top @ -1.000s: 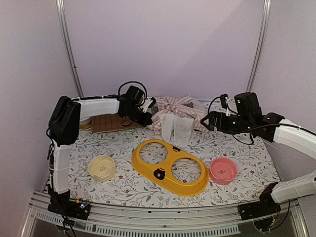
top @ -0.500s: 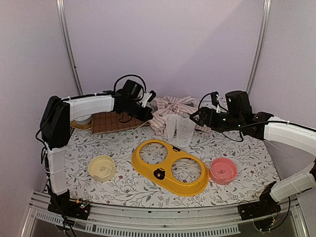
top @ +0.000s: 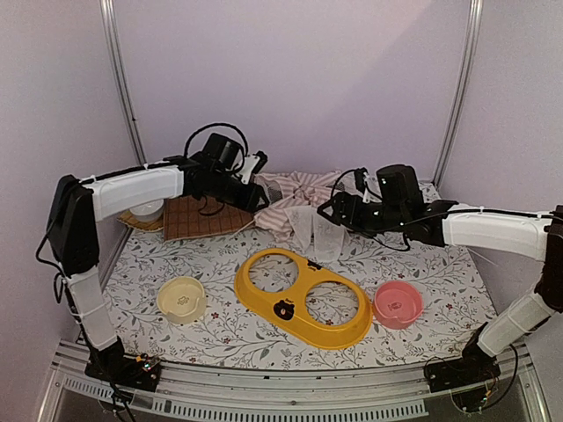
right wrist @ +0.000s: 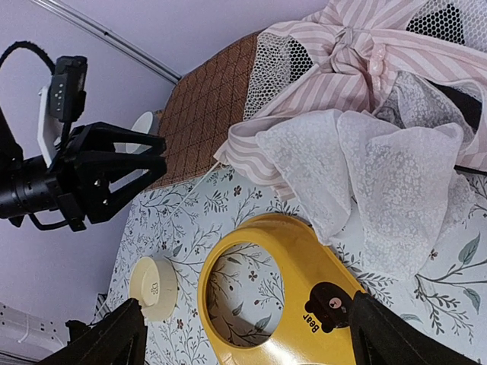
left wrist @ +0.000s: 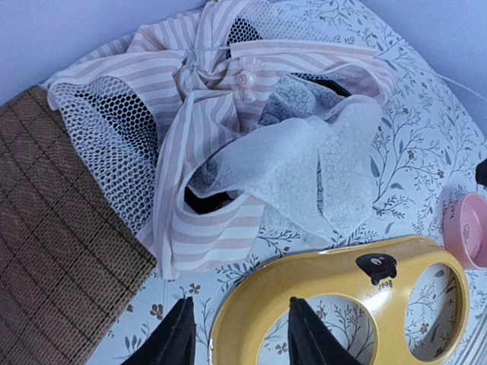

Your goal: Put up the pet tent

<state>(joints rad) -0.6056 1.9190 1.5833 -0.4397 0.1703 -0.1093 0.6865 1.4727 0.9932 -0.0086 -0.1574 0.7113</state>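
The pet tent [top: 303, 195] lies collapsed in a striped heap at the middle of the worktop's [top: 220, 327] far edge. Its left side touches the brown mat [top: 198, 218], and its lace curtains [left wrist: 304, 163] spill toward the yellow feeder [top: 286, 309], ending just beside the feeder's far rim. Nothing of it stands upright yet, so the job looks barely begun.

The left fingers [left wrist: 176, 342] hover near the tent's left side, parted with nothing between them. The right fingers [right wrist: 392, 334] are spread wide and also empty, hanging over the lace on the tent's right side.

The main risk from here is a poor choice of grip. The poles are mostly buried in the folds, so a pinch would likely catch only fabric or lace, and the whole bundle would rise as a lump instead of opening. The open mesh and sheer lace could also snag on a fingertip and stretch or tear when it pulls away. With the curtain so close to the feeder, a careless drag may shove the feeder toward the near edge. Both arms are also crowded around the same small heap, so they could knock each other.
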